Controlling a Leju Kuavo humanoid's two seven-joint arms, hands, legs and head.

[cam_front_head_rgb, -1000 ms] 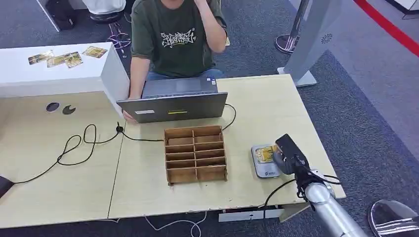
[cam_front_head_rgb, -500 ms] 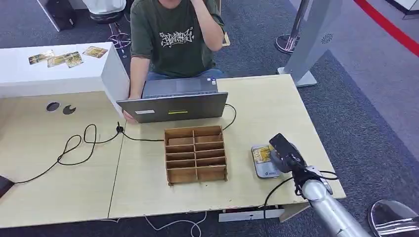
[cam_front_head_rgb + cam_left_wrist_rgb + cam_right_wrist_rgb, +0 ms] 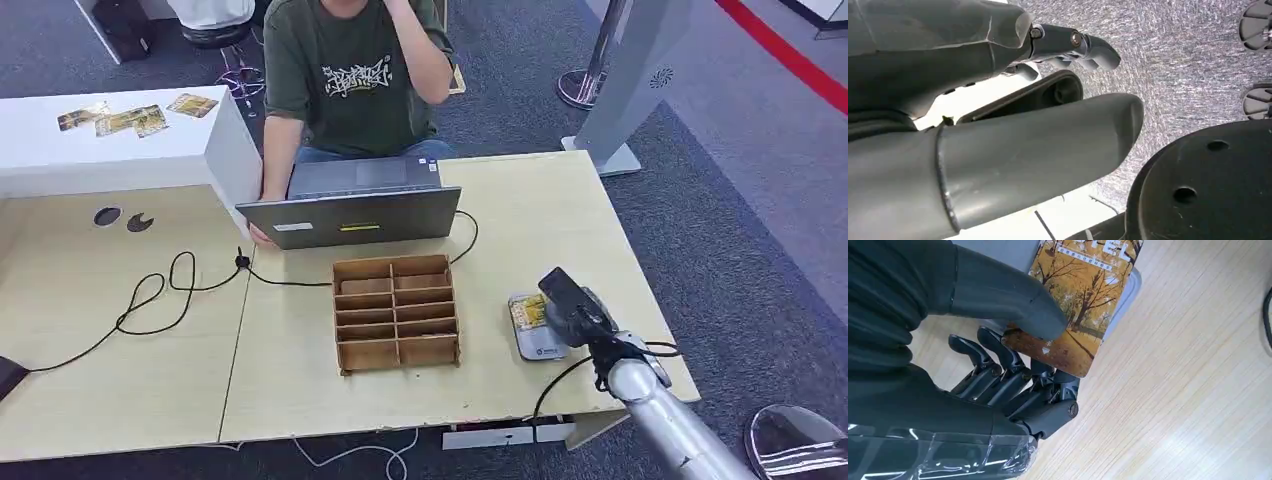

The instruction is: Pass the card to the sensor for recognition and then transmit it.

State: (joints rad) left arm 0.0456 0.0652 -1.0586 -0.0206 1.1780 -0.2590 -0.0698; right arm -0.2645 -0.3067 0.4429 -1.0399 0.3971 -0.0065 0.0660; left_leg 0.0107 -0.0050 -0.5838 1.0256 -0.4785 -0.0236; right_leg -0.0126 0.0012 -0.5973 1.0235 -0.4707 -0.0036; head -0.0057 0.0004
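One card (image 3: 1080, 300) pinched, right hand (image 3: 998, 365)

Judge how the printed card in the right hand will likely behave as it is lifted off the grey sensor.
The card looks flat and unbent under the right hand, so probably stiff. It appears thin, likely light. Its glossy face may slip from the pinch over the sensor.

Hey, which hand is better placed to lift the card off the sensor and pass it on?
Right. The right hand already pinches the card over the grey sensor, thumb on top. The left hand hangs over carpet.
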